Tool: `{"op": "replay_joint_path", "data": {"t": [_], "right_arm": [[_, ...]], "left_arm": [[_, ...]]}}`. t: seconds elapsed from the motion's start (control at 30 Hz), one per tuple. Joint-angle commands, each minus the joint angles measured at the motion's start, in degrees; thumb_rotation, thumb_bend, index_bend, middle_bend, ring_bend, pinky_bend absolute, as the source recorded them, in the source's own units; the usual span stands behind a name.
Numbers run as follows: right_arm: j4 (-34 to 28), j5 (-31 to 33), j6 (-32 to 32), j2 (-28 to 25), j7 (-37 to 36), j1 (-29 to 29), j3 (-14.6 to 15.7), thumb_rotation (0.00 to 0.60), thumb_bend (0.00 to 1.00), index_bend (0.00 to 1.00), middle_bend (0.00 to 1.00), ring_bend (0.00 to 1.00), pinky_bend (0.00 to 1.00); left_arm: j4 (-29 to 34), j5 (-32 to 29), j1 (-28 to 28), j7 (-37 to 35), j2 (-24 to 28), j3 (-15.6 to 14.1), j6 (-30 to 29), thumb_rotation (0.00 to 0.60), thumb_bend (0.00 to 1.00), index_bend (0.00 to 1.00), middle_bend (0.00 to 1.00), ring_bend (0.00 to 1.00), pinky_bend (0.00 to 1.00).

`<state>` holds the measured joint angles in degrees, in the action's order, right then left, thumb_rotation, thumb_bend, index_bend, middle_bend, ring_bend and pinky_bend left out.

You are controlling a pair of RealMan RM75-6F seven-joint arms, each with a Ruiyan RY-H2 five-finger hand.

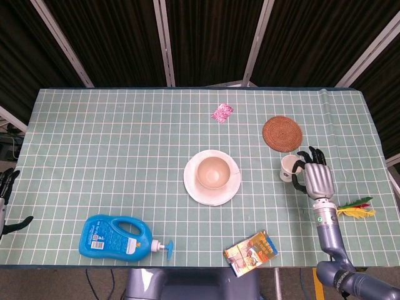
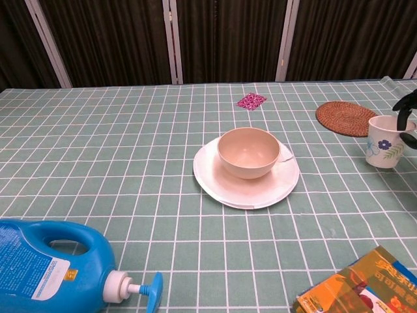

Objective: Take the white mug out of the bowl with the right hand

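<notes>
The white mug with a blue flower stands upright to the right of the bowl, just below the woven coaster. My right hand holds it from its right side, dark fingers over the rim and thumb against the wall; in the chest view only the fingers show at the right edge. Whether the mug rests on the cloth I cannot tell. The beige bowl sits with nothing in it on a white plate mid-table. My left hand hangs off the table's left edge, fingers apart, holding nothing.
A blue detergent bottle lies at the front left. A colourful packet lies at the front edge. A feather toy lies right of my right forearm. A pink wrapper lies behind the bowl.
</notes>
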<state>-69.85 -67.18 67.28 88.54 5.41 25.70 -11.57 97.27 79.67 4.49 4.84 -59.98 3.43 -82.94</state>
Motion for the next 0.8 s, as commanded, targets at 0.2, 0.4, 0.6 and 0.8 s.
{"op": "replay_joint_path", "data": {"t": [0.2, 0.4, 0.6, 0.8], "right_arm": [[0.96, 0.02, -0.85, 0.81, 0.47, -0.5, 0.49, 0.6, 0.36, 0.65, 0.19, 0.0, 0.0], [-1.57, -0.21, -1.67, -1.27, 1.33, -1.06, 1.02, 0.6, 0.25, 0.43, 0.04, 0.0, 0.0], [-6.76, -0.97, 0.27, -4.39, 2.98, -2.61, 1.54, 0.6, 0.16, 0.02, 0.0, 0.0, 0.0], [-10.67, -4.48, 4.54, -7.46, 2.52, -5.55, 3.53, 0.6, 0.13, 0.0, 0.0, 0.0, 0.0]], "left_arm": [[-0.05, 0.05, 0.01, -0.26, 0.06, 0.02, 0.01, 0.6, 0.0, 0.0, 0.0, 0.0, 0.0], [-0.07, 0.1, -0.02, -0.3, 0.03, 0.06, -0.13, 0.6, 0.0, 0.0, 0.0, 0.0, 0.0], [-0.06, 0.17, -0.06, -0.44, 0.05, 0.04, -0.2, 0.6, 0.0, 0.0, 0.0, 0.0, 0.0], [-0.11, 0.51, -0.1, -0.53, 0.03, -0.08, -0.32, 0.6, 0.0, 0.0, 0.0, 0.0, 0.0]]}}
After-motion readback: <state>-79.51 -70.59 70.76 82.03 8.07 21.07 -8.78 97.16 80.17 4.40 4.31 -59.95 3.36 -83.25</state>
